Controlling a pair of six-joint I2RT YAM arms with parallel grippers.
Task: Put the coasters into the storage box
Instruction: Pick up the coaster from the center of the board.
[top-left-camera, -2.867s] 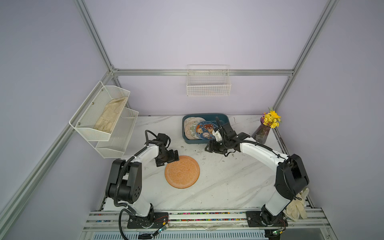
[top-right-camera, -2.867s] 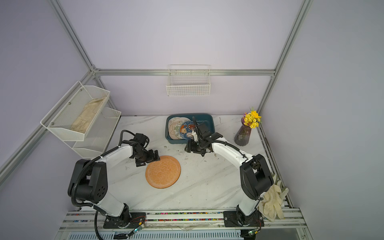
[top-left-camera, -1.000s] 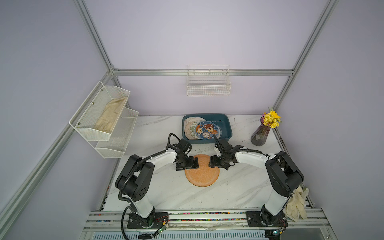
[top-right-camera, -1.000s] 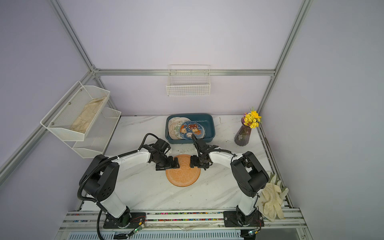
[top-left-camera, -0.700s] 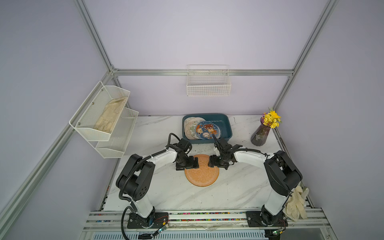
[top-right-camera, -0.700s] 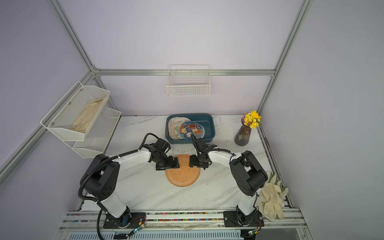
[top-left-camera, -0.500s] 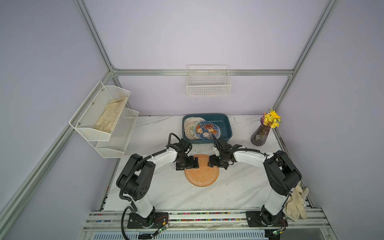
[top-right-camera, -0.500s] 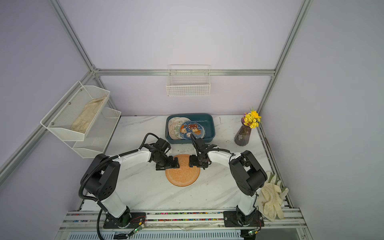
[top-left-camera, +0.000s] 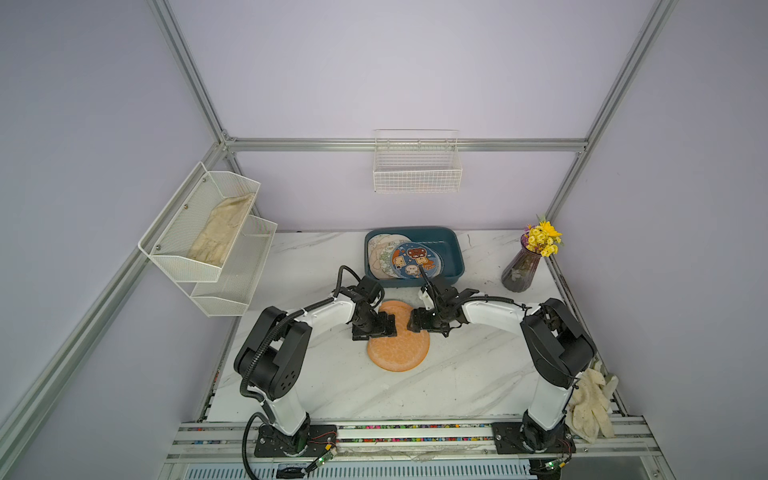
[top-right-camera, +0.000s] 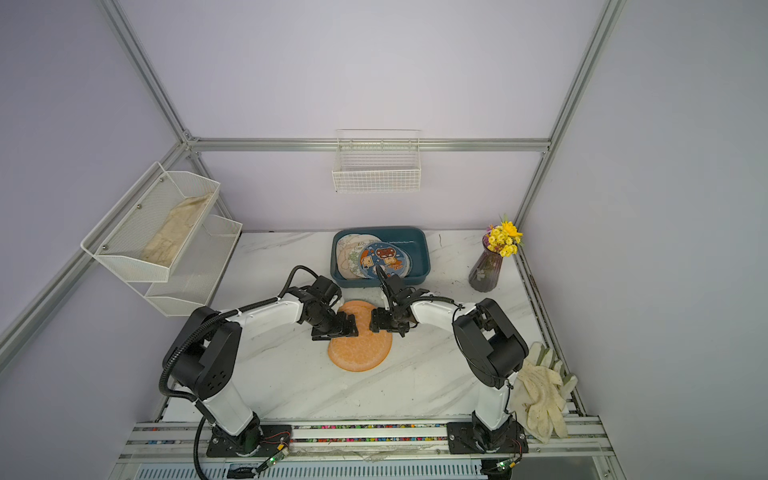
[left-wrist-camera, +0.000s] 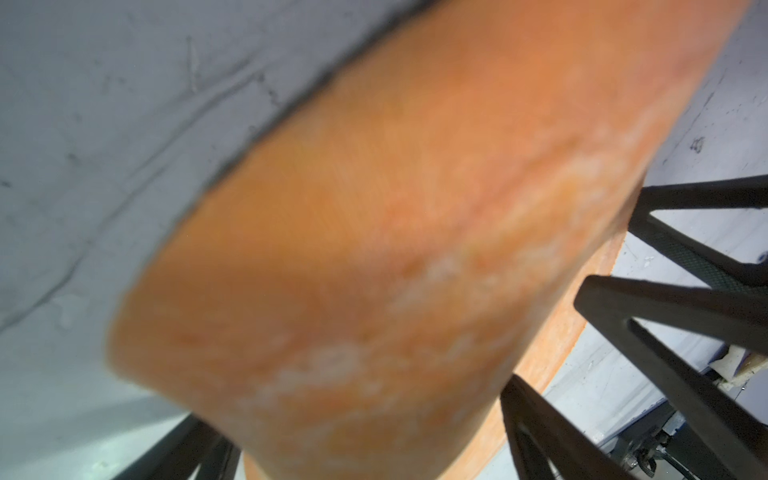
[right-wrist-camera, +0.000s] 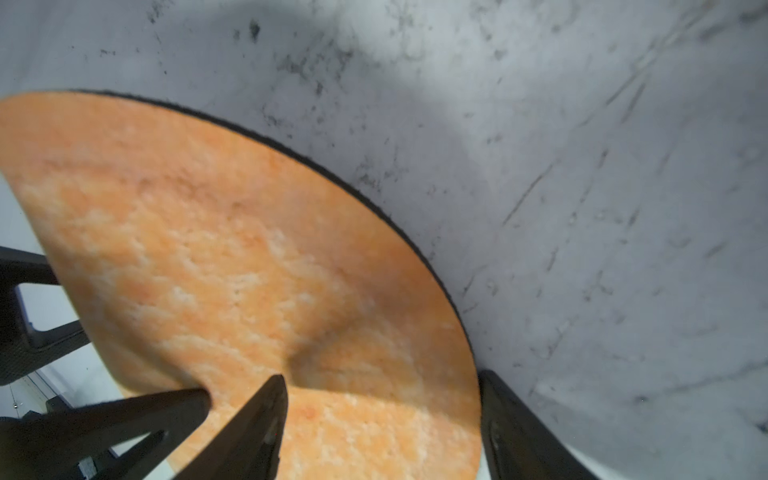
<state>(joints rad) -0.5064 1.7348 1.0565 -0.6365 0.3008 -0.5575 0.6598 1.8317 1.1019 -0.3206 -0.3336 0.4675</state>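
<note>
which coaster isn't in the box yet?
The plain orange coaster, out on the marble table; the printed coasters, navy cartoon one on top, all lie inside the teal storage box.

A round textured orange coaster (top-left-camera: 397, 353) lies mid-worktop on the white marble worktop (top-left-camera: 457, 374), the left hand (top-left-camera: 374, 328) at its left edge and the right hand (top-left-camera: 422, 322) at its right. Behind it sits the shallow teal plastic storage box (top-left-camera: 459, 257), with printed round coasters (top-left-camera: 415, 259) overlapping in its left part. A purple glass vase of yellow flowers (top-left-camera: 521, 266) stands right of the box. A white wire basket (top-left-camera: 417, 174) hangs on the back wall above it, and a white mesh two-tier shelf (top-left-camera: 245, 266) hangs on the left wall.
</note>
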